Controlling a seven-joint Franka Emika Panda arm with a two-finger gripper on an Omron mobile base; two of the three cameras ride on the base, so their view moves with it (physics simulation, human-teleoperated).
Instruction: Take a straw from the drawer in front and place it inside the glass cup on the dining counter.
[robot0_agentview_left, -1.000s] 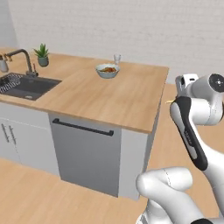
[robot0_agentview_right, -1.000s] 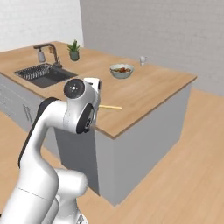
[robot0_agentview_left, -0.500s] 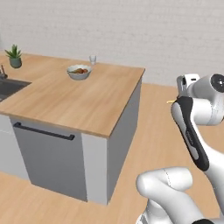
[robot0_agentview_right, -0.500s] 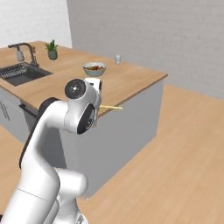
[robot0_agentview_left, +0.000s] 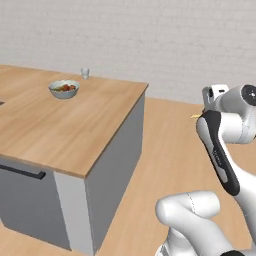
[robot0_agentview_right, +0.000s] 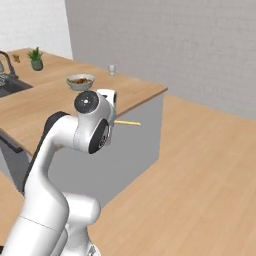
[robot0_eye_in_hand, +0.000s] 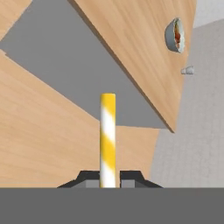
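Carrying the straw, clamped roughly level between the tool fingers, toward the cup at two o'clock on the surface, beyond the bowl. Best kept level, approaching from above the rim.

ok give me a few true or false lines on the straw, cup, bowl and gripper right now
1. The gripper is shut on the straw. True.
2. The straw already stands in the cup. False: it is in the gripper, out over the floor, away from the counter.
3. The cup stands near the counter's far edge, beyond the bowl. True.
4. The bowl is empty. False: it holds fruit.
5. The cup lies tipped on its side. False: in the base views it stands upright on the counter.
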